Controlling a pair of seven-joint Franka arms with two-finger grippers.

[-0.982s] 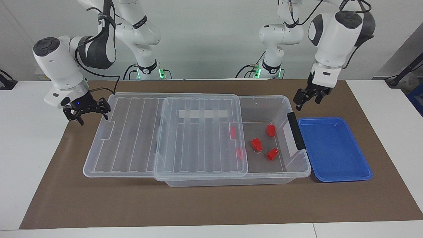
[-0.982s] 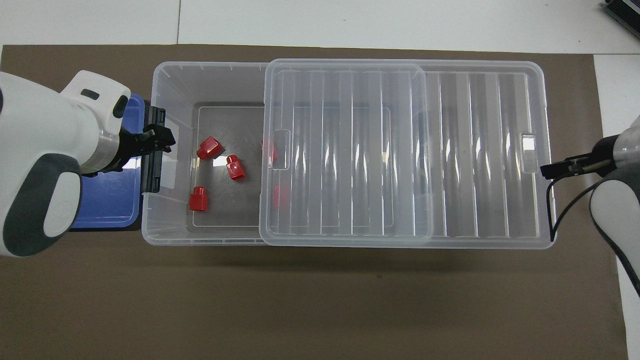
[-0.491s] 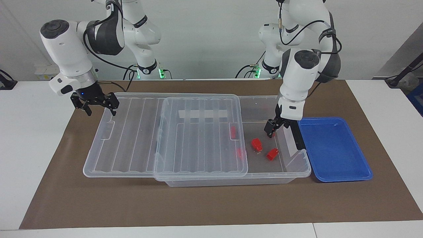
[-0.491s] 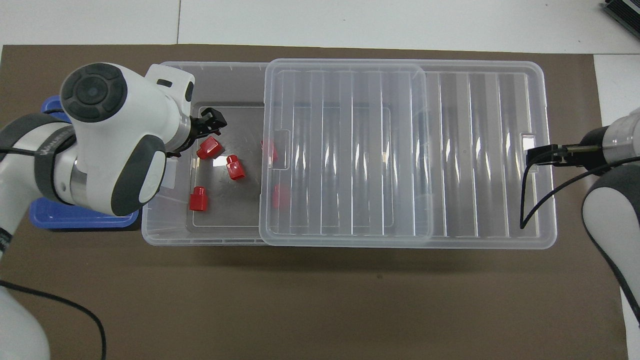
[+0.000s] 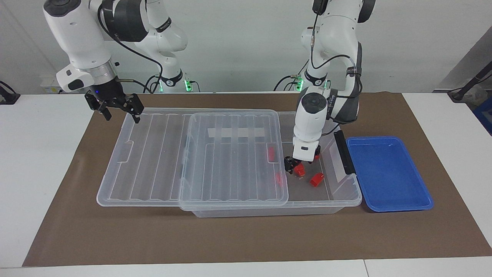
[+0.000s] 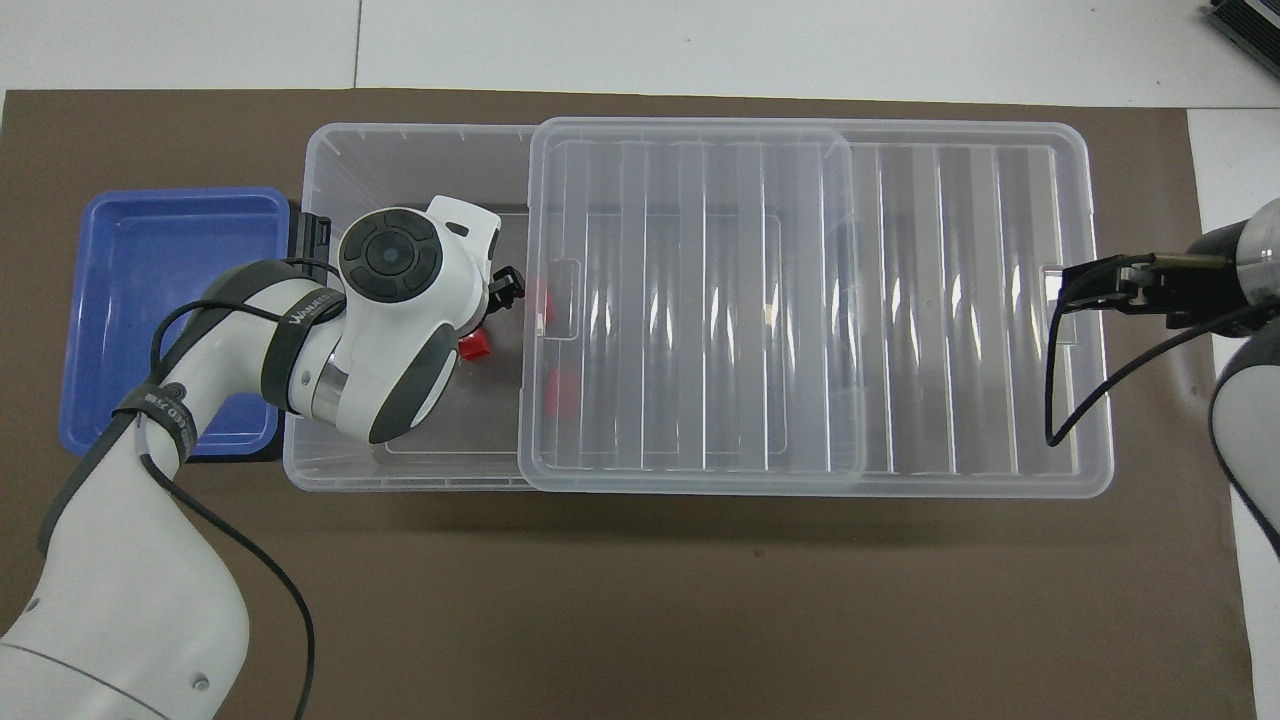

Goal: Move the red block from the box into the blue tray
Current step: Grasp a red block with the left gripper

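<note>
Down inside the open end of the box (image 5: 348, 192), the left gripper (image 5: 296, 164) is still being lowered toward a red block (image 5: 299, 169) lying on the box floor. Its dark fingers are open above the block and have not clamped on it. In the overhead view the left arm's white wrist covers most of this spot, and only a corner of the red block (image 6: 472, 347) shows beside the left gripper (image 6: 500, 290).

Another red block (image 5: 316, 179) lies loose on the box floor, just beside the one below the gripper, toward the blue tray. Two more red shapes (image 5: 271, 154) show dimly through the clear lid.

That ribbed lid (image 5: 234, 161) lies slid along the box, toward the right arm's end of the table, leaving the left arm's end uncovered. A black latch (image 5: 344, 152) sits on the uncovered end wall.

Beside that end wall, on the brown mat (image 5: 246, 238), rests the blue tray (image 5: 388, 173), with nothing in it.

Over the other end of the box's lid hangs the right gripper (image 5: 117, 107), raised and waiting, its fingers spread apart and holding nothing.
</note>
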